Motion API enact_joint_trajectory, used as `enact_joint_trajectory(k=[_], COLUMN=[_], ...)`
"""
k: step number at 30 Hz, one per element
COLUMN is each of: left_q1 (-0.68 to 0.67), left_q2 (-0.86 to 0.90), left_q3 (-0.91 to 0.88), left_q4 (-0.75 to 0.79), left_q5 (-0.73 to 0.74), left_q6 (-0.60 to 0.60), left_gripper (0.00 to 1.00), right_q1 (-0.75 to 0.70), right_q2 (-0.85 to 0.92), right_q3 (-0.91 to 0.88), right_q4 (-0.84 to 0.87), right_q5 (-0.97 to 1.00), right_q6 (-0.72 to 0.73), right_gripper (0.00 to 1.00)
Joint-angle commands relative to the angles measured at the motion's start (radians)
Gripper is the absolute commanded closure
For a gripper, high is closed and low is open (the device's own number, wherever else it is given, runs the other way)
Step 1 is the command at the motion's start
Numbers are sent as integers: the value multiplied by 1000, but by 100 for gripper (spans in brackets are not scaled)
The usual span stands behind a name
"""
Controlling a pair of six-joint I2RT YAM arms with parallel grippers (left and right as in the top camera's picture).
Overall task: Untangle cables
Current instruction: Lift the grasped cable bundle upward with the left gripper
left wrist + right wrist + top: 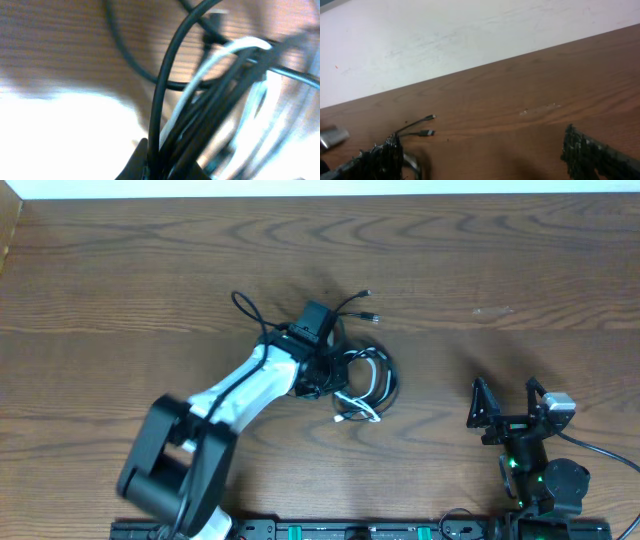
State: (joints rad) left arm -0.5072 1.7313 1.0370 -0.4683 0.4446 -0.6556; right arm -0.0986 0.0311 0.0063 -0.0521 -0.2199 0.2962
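Cables (368, 380) are pinched several-at-once in your clamped left gripper (160, 167), so lift slowly and let the empty, spread-wide right gripper (508, 408) tease one loop free.

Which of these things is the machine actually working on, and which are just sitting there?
In the job: thin black cords; thin white cord; left fingers, clamped on them.
Just there: brown wooden table; right fingers, open and idle.
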Motion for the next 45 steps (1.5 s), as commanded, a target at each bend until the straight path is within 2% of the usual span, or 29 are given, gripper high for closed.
enact_joint_trajectory(k=[1, 3, 12, 18, 30, 36, 45], left_q1=[-2, -2, -3, -3, -3, -33, -82], left_q2=[-126, -156, -169, -170, -170, -170, -170], left_q3=[3, 3, 3, 3, 3, 3, 3], left_q4=[61, 82, 82, 146, 277, 332, 355], left_q5=[288, 341, 365, 536, 533, 538, 539], left_q6=[-23, -14, -8, -42, -130, -261, -301], left_gripper=[92, 92, 92, 93, 92, 92, 92], right_q1=[-5, -5, -5, -5, -5, -5, -5], right_q2=[0, 0, 0, 0, 0, 0, 0], right_q3=[-1, -1, -1, -1, -1, -1, -1], right_q4=[-5, -5, -5, -5, -5, -5, -5], right_q5=[7, 7, 7, 7, 7, 7, 7], right_q6=[-5, -5, -5, -5, -5, -5, -5], right_gripper=[1, 1, 1, 1, 1, 1, 1])
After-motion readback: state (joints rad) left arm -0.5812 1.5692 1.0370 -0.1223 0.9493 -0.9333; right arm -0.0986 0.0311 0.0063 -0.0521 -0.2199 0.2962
